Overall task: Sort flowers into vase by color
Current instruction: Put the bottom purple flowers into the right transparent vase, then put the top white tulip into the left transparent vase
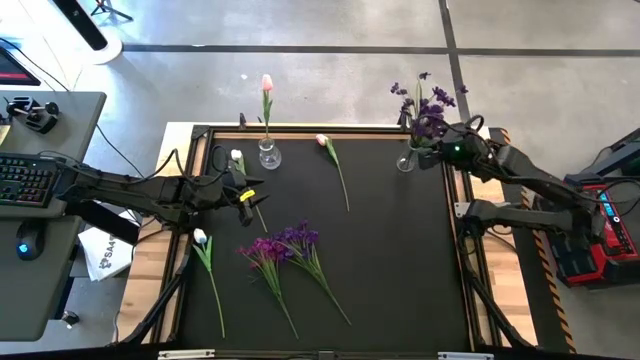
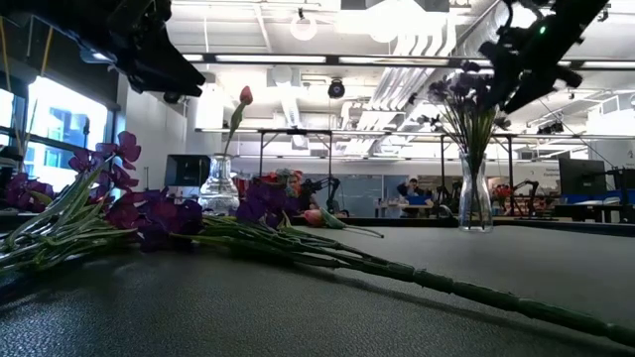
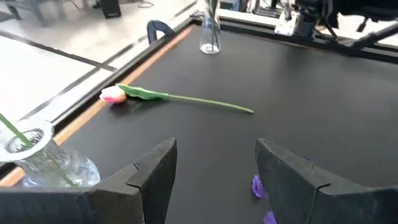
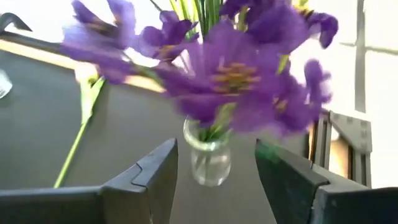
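- Left gripper (image 3: 214,180): fingers apart, empty; pink tulip (image 3: 134,94) lies on the mat ahead of them, glass vase (image 3: 46,163) beside one finger.
- Right gripper (image 4: 214,180): fingers apart, empty; vase of purple blooms (image 4: 210,158) just ahead, between the fingers.
- Loose purple bunch (image 1: 285,245) and white tulip (image 1: 203,245) lie on the mat.

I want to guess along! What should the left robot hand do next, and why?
Probably reach for the pink tulip lying on the mat. The left gripper is open and empty, pointed toward it, and the vase with another pink tulip stands close by.
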